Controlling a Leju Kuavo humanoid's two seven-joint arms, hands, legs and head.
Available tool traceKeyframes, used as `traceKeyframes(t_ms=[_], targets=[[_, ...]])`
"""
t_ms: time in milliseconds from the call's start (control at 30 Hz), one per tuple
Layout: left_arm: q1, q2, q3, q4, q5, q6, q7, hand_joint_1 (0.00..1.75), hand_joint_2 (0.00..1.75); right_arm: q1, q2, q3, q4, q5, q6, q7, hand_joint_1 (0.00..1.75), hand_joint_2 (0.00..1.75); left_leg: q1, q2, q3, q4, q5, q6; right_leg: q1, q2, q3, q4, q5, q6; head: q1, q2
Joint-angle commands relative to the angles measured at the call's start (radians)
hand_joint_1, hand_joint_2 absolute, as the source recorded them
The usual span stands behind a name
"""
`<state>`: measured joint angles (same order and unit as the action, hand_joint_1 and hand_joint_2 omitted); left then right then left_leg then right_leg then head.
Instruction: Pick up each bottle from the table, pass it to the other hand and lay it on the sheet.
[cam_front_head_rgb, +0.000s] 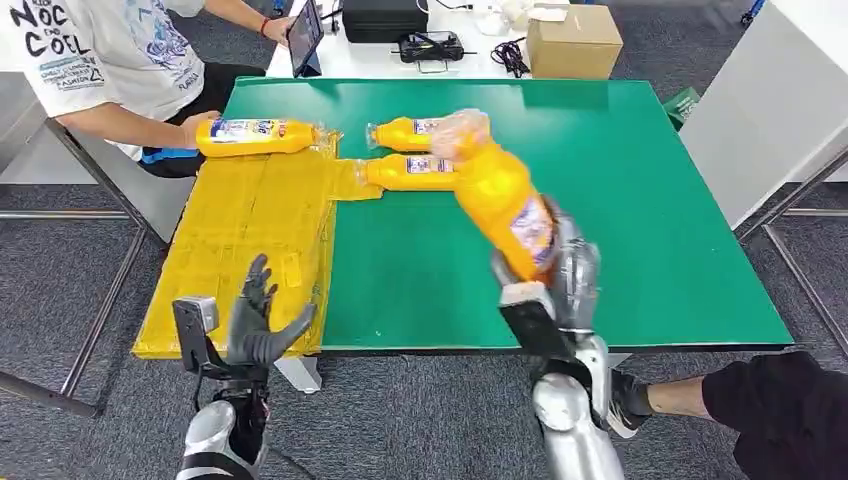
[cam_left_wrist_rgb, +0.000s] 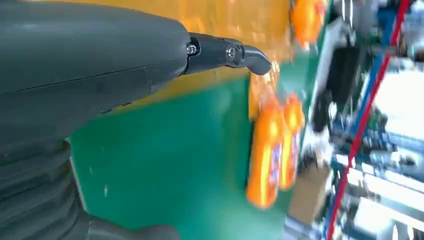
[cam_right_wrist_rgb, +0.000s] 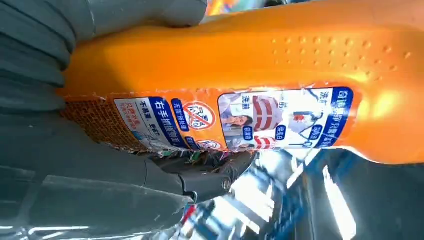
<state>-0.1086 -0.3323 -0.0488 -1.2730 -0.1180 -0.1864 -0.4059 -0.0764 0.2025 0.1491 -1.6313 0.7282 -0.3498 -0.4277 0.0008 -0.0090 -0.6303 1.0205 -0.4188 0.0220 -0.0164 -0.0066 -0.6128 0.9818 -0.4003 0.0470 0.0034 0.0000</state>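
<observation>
- The right hand (cam_front_head_rgb: 560, 270) grips an orange bottle (cam_front_head_rgb: 495, 195) by its lower body and holds it up over the green counter (cam_front_head_rgb: 640, 200), tilted, with its clear-wrapped cap end pointing toward the far edge.
- In the right wrist view the fingers (cam_right_wrist_rgb: 200, 182) wrap the bottle's (cam_right_wrist_rgb: 280, 60) labelled side, thumb on the other side.
- The left hand (cam_front_head_rgb: 262, 320) hovers at the near edge over the yellow sheet (cam_front_head_rgb: 250, 240), fingers apart, holding nothing.
- The sheet covers the counter's left side from the near edge to short of the far edge.
- One bottle (cam_front_head_rgb: 255, 136) lies on its side on the sheet's far end, with a seated person's hand (cam_front_head_rgb: 195, 125) at its base.
- Two more bottles lie side by side on the green near the far-left part: the farther one (cam_front_head_rgb: 405, 132) and the nearer one (cam_front_head_rgb: 405, 172), whose cap touches the sheet's edge.
- A cardboard box (cam_front_head_rgb: 573, 40) stands on a white table beyond the counter.
</observation>
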Motion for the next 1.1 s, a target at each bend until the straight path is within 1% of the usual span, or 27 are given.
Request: traceKeyframes(t_ms=[33, 67, 100, 133, 167, 200, 233, 267, 300, 333, 367, 400, 433, 467, 500, 533, 567, 633, 667, 700, 767, 800, 867, 1000, 1033, 1067, 1100], targets=[[0.018, 0.021, -0.140, -0.015, 0.131, -0.123, 0.018, 0.00, 1.75, 0.048, 0.043, -0.135, -0.057, -0.050, -0.044, -0.078, 1.75, 1.75, 0.001, 0.000, 0.009, 0.000, -0.004, -0.002, 0.001, 0.000, 0.010, 0.000, -0.004, -0.003, 0.000, 0.000], [0.019, 0.032, -0.158, -0.013, 0.182, -0.158, 0.032, 0.00, 1.75, 0.051, 0.040, -0.136, -0.051, -0.054, -0.036, -0.083, 1.75, 1.75, 0.000, -0.001, 0.003, -0.001, -0.001, -0.001, 0.000, -0.001, 0.003, 0.000, -0.001, -0.001, 0.000, 0.000], [0.021, 0.048, -0.179, -0.012, 0.214, -0.185, 0.030, 0.00, 1.75, 0.053, 0.041, -0.141, -0.036, -0.064, -0.029, -0.088, 1.75, 1.75, 0.000, -0.001, 0.006, -0.001, -0.002, -0.001, 0.001, -0.001, 0.006, -0.001, -0.003, -0.002, 0.000, 0.000], [0.020, 0.062, -0.195, -0.003, 0.264, -0.213, 0.045, 0.00, 1.75, 0.053, 0.039, -0.141, -0.018, -0.069, -0.014, -0.093, 1.75, 1.75, 0.000, -0.001, 0.005, -0.001, -0.002, -0.001, 0.001, -0.001, 0.005, -0.001, -0.002, -0.002, 0.000, 0.000], [0.018, 0.081, -0.216, 0.007, 0.306, -0.233, 0.050, 0.00, 1.75, 0.050, 0.040, -0.140, 0.006, -0.080, 0.004, -0.101, 1.75, 1.75, 0.000, 0.000, 0.007, -0.001, -0.003, -0.002, 0.001, -0.001, 0.007, -0.001, -0.003, -0.002, 0.000, 0.000], [0.018, 0.090, -0.226, 0.010, 0.315, -0.233, 0.042, 0.00, 1.75, 0.051, 0.042, -0.140, 0.019, -0.087, 0.010, -0.106, 1.75, 1.75, 0.000, 0.001, 0.006, -0.002, -0.002, -0.001, 0.001, 0.001, 0.005, -0.001, -0.001, -0.002, 0.000, 0.000], [0.019, 0.092, -0.228, 0.011, 0.317, -0.233, 0.040, 0.00, 1.75, 0.051, 0.044, -0.138, 0.025, -0.087, 0.010, -0.110, 1.75, 1.75, 0.001, 0.001, 0.009, -0.002, -0.003, -0.002, 0.001, 0.001, 0.008, -0.002, -0.002, -0.002, -0.001, 0.000], [0.019, 0.092, -0.228, 0.011, 0.317, -0.233, 0.040, 0.00, 1.75, 0.051, 0.044, -0.138, 0.025, -0.087, 0.010, -0.110, 1.75, 1.75, 0.001, 0.002, 0.007, -0.002, -0.002, -0.001, 0.001, 0.001, 0.006, -0.002, -0.001, -0.002, 0.000, 0.000], [0.011, 0.111, -0.251, 0.020, 0.371, -0.274, 0.042, 0.00, 1.75, 0.053, 0.041, -0.118, 0.053, -0.095, 0.050, -0.117, 1.75, 1.75, 0.001, 0.002, 0.005, -0.002, -0.001, -0.001, 0.001, 0.001, 0.004, -0.001, -0.001, -0.001, 0.000, 0.000], [0.009, 0.119, -0.260, 0.021, 0.379, -0.280, 0.037, 0.00, 1.75, 0.054, 0.045, -0.108, 0.076, -0.093, 0.061, -0.120, 1.75, 1.75, 0.001, 0.002, 0.008, -0.002, -0.002, -0.001, 0.002, 0.002, 0.007, -0.002, -0.002, -0.002, 0.000, 0.000], [0.004, 0.128, -0.276, 0.018, 0.383, -0.295, 0.029, 0.00, 1.75, 0.055, 0.045, -0.084, 0.111, -0.093, 0.101, -0.118, 1.75, 1.75, 0.001, 0.001, 0.005, -0.002, -0.001, -0.001, 0.001, 0.001, 0.005, -0.002, -0.001, -0.002, 0.000, 0.000], [-0.001, 0.137, -0.289, 0.018, 0.395, -0.307, 0.024, 0.00, 1.75, 0.051, 0.050, -0.057, 0.166, -0.080, 0.116, -0.123, 1.75, 1.75, 0.001, 0.003, 0.009, -0.003, -0.002, -0.002, 0.002, 0.003, 0.008, -0.003, -0.002, -0.003, 0.000, 0.000], [-0.002, 0.141, -0.300, 0.015, 0.396, -0.308, 0.023, 0.00, 1.75, 0.048, 0.061, -0.042, 0.208, -0.080, 0.117, -0.127, 1.75, 1.75, 0.001, 0.003, 0.008, -0.003, -0.002, -0.001, 0.002, 0.003, 0.007, -0.003, -0.001, -0.002, 0.000, 0.000], [-0.004, 0.146, -0.313, 0.011, 0.398, -0.315, 0.017, 0.00, 1.75, 0.045, 0.066, -0.020, 0.252, -0.086, 0.139, -0.130, 1.75, 1.75, 0.002, 0.004, 0.010, -0.003, -0.003, -0.002, 0.002, 0.004, 0.009, -0.003, -0.001, -0.003, 0.000, 0.000], [-0.004, 0.151, -0.326, 0.012, 0.414, -0.329, 0.021, 0.00, 1.75, 0.041, 0.069, 0.007, 0.298, -0.075, 0.144, -0.136, 1.75, 1.75, 0.002, 0.004, 0.007, -0.003, -0.002, -0.002, 0.002, 0.004, 0.006, -0.003, 0.000, -0.002, 0.000, 0.000], [-0.004, 0.156, -0.341, 0.012, 0.414, -0.325, 0.021, 0.00, 1.75, 0.033, 0.077, 0.033, 0.348, -0.073, 0.145, -0.144, 1.75, 1.75, 0.002, 0.006, 0.014, -0.004, -0.004, -0.003, 0.003, 0.006, 0.012, -0.003, -0.002, -0.004, 0.000, 0.000], [-0.004, 0.160, -0.353, 0.014, 0.415, -0.327, 0.020, 0.00, 1.75, 0.027, 0.078, 0.058, 0.380, -0.070, 0.153, -0.146, 1.75, 1.75, 0.002, 0.005, 0.007, -0.003, -0.001, -0.002, 0.002, 0.005, 0.005, -0.002, 0.000, -0.002, 0.000, 0.000], [-0.007, 0.166, -0.375, 0.020, 0.415, -0.331, 0.013, 0.00, 1.75, 0.009, 0.071, 0.116, 0.454, -0.061, 0.149, -0.154, 1.75, 1.75, 0.002, 0.007, 0.011, -0.004, -0.003, -0.003, 0.003, 0.006, 0.009, -0.003, -0.001, -0.003, 0.000, 0.000], [-0.007, 0.167, -0.377, 0.021, 0.417, -0.333, 0.012, 0.00, 1.75, 0.007, 0.072, 0.123, 0.462, -0.059, 0.146, -0.155, 1.75, 1.75, 0.002, 0.004, 0.007, -0.003, -0.002, -0.002, 0.003, 0.004, 0.006, -0.002, -0.001, -0.002, 0.000, 0.000], [-0.006, 0.166, -0.380, 0.023, 0.417, -0.332, 0.011, 0.00, 1.75, 0.007, 0.078, 0.134, 0.478, -0.053, 0.131, -0.157, 1.75, 1.75, 0.003, 0.006, 0.009, -0.003, -0.002, -0.002, 0.003, 0.005, 0.008, -0.003, -0.001, -0.003, 0.000, 0.000], [-0.008, 0.171, -0.393, 0.020, 0.409, -0.335, 0.006, 0.00, 1.75, -0.005, 0.076, 0.167, 0.502, -0.058, 0.150, -0.158, 1.75, 1.75, 0.003, 0.006, 0.013, -0.003, -0.004, -0.003, 0.004, 0.006, 0.011, -0.003, -0.002, -0.004, -0.001, 0.000], [-0.009, 0.171, -0.398, 0.022, 0.410, -0.335, 0.006, 0.00, 1.75, -0.010, 0.077, 0.189, 0.516, -0.056, 0.156, -0.156, 1.75, 1.75, 0.003, 0.006, 0.012, -0.004, -0.004, -0.002, 0.003, 0.006, 0.010, -0.003, -0.002, -0.003, 0.000, 0.000], [-0.010, 0.171, -0.406, 0.024, 0.405, -0.333, 0.006, 0.00, 1.75, -0.019, 0.083, 0.216, 0.540, -0.060, 0.159, -0.158, 1.75, 1.75, 0.002, 0.004, 0.005, -0.002, -0.002, -0.001, 0.003, 0.004, 0.004, -0.001, -0.001, -0.002, 0.000, 0.000], [-0.014, 0.174, -0.424, 0.037, 0.393, -0.330, 0.008, 0.00, 1.75, -0.042, 0.094, 0.282, 0.585, -0.026, 0.161, -0.140, 1.75, 1.75, 0.002, 0.005, 0.010, -0.002, -0.003, -0.002, 0.003, 0.005, 0.008, -0.001, -0.002, -0.003, 0.000, 0.000], [-0.015, 0.174, -0.426, 0.039, 0.391, -0.329, 0.009, 0.00, 1.75, -0.045, 0.095, 0.288, 0.590, -0.025, 0.162, -0.138, 1.75, 1.75, 0.002, 0.004, 0.006, -0.002, -0.002, -0.002, 0.003, 0.004, 0.005, -0.001, -0.001, -0.002, 0.000, 0.000], [-0.018, 0.174, -0.431, 0.052, 0.385, -0.322, 0.010, 0.00, 1.75, -0.057, 0.098, 0.312, 0.611, -0.021, 0.167, -0.132, 1.75, 1.75, 0.003, 0.006, 0.013, -0.003, -0.004, -0.003, 0.004, 0.006, 0.011, -0.002, -0.003, -0.004, 0.000, 0.000], [-0.019, 0.174, -0.432, 0.056, 0.382, -0.321, 0.008, 0.00, 1.75, -0.060, 0.101, 0.320, 0.617, -0.017, 0.166, -0.129, 1.75, 1.75, 0.002, 0.005, 0.010, -0.002, -0.003, -0.002, 0.003, 0.005, 0.008, -0.001, -0.002, -0.003, 0.000, 0.000]])
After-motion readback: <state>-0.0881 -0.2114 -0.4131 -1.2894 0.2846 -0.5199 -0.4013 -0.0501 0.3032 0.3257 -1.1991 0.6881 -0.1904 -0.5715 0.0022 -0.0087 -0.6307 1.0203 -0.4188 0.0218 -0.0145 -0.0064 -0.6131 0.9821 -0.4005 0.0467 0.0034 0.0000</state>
